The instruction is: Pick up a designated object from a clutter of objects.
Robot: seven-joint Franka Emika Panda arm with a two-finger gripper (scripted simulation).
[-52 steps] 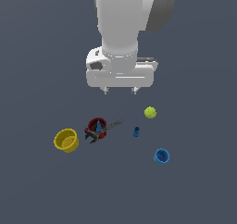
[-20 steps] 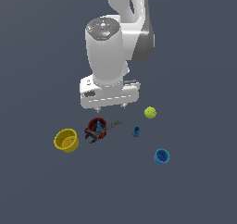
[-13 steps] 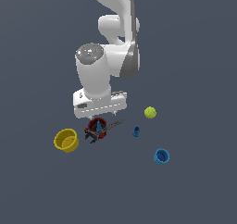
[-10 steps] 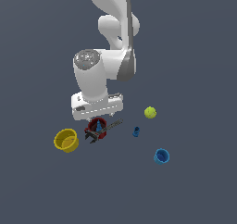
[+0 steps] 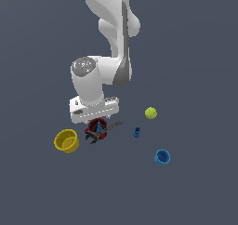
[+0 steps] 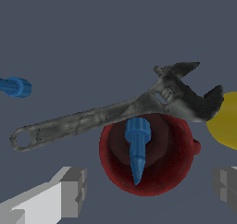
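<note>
The dark red mug (image 5: 98, 126) stands between the yellow cup (image 5: 66, 141) and the tiny blue piece (image 5: 136, 132). A dark grey wrench (image 6: 115, 109) lies across the mug's (image 6: 157, 165) rim, and a blue bolt (image 6: 137, 146) stands inside it. A small part of the handle (image 6: 196, 147) shows at the mug's side. My gripper (image 5: 95, 120) hangs just above the mug. In the wrist view the gripper (image 6: 148, 190) is open and empty, one finger (image 6: 69, 190) on each side of the mug.
A yellow-green ball (image 5: 150, 113) lies toward the exterior view's right, and a smaller blue cup (image 5: 161, 156) lies in front of it. The yellow cup (image 6: 227, 121) is close beside the mug. The tiny blue piece (image 6: 16, 87) lies off the wrench's handle end.
The arm has moved down and toward the exterior view's left, bringing the gripper from well above the clutter to just over the red mug. The objects have not moved.
</note>
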